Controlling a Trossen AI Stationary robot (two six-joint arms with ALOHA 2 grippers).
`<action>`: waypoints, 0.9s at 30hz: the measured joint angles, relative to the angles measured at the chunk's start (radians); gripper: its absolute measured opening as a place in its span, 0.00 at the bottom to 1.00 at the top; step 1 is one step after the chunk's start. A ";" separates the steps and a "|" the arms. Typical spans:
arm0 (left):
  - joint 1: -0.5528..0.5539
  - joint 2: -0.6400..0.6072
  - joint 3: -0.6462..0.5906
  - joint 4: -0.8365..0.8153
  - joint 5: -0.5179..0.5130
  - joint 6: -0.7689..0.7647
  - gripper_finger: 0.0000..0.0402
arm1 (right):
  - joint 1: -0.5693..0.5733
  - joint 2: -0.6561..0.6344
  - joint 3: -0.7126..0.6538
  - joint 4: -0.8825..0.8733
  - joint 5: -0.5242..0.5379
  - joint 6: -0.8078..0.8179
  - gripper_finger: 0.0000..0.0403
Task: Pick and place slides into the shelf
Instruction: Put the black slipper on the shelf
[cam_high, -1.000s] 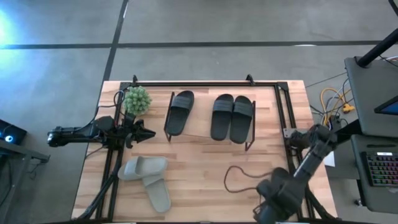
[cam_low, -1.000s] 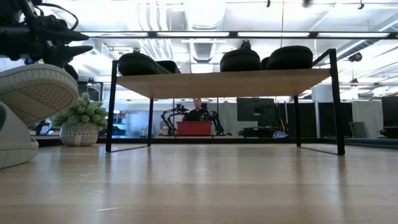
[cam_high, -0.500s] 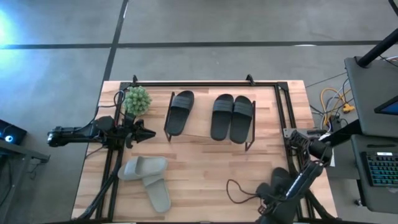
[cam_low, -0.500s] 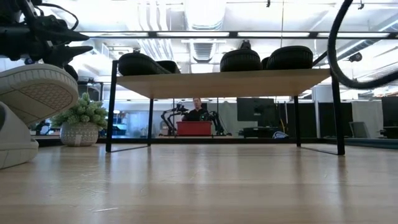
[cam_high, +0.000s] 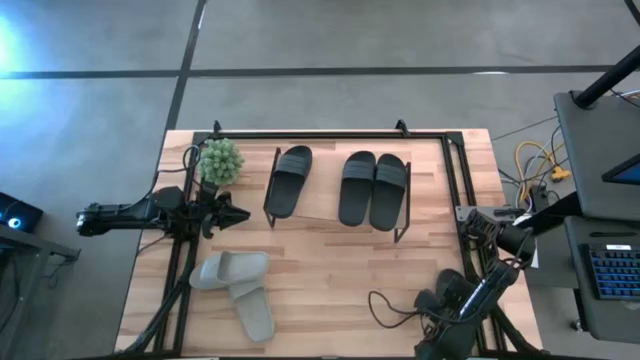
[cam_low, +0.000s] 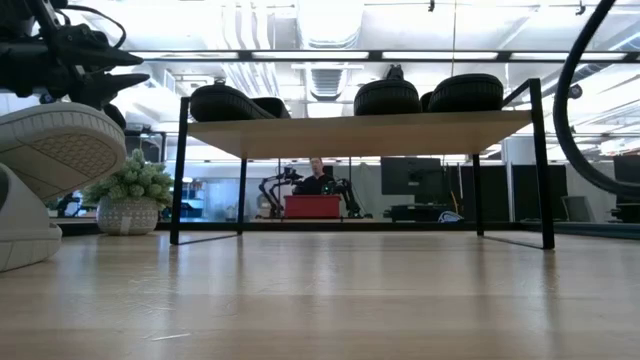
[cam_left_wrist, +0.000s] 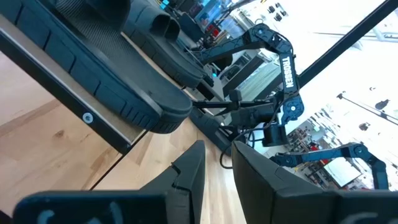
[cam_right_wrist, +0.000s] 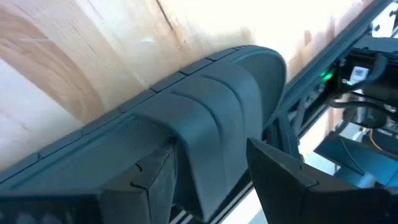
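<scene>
Three black slides (cam_high: 290, 180) (cam_high: 357, 187) (cam_high: 389, 190) lie sole-down on top of the shelf (cam_low: 360, 133). Two pale slides (cam_high: 232, 270) (cam_high: 255, 310) overlap on the table at near left. A fourth black slide (cam_right_wrist: 205, 81) lies on the wood at the near right corner, hidden under the arm in the high view. My right gripper (cam_right_wrist: 211, 152) (cam_high: 440, 310) slants down over it, open, one finger on each side of its strap (cam_right_wrist: 205, 124). My left gripper (cam_high: 240, 213) (cam_left_wrist: 217, 149) waits level at the table's left edge, narrowly open, with nothing between its fingers. My right gripper straddles the black slide's strap from above, its fingers (cam_right_wrist: 146, 180) on either side of it. Whether they touch the strap, I cannot tell. The slide rests flat on the table.
A potted plant (cam_high: 220, 160) stands at far left beside the shelf. A black cable loop (cam_high: 385, 308) hangs above the table by my right arm and also shows in the low view (cam_low: 570, 110). Black rails (cam_high: 455, 190) edge the table. A person sits far behind (cam_low: 318, 178).
My right arm has sunk toward the table and rolled, its gripper tipping downward. The cable loop has trailed toward the near edge. The slides and the shelf have kept still.
</scene>
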 joint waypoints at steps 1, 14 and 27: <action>0.000 0.000 0.000 -0.001 0.000 0.000 0.16 | 0.000 -0.003 -0.009 0.016 0.000 -0.001 0.45; 0.000 -0.001 0.000 0.000 0.000 0.000 0.16 | 0.002 -0.006 -0.148 0.072 -0.031 -0.015 0.42; 0.000 0.000 0.000 0.000 0.000 0.000 0.16 | -0.001 -0.007 -0.120 0.079 -0.019 0.049 0.23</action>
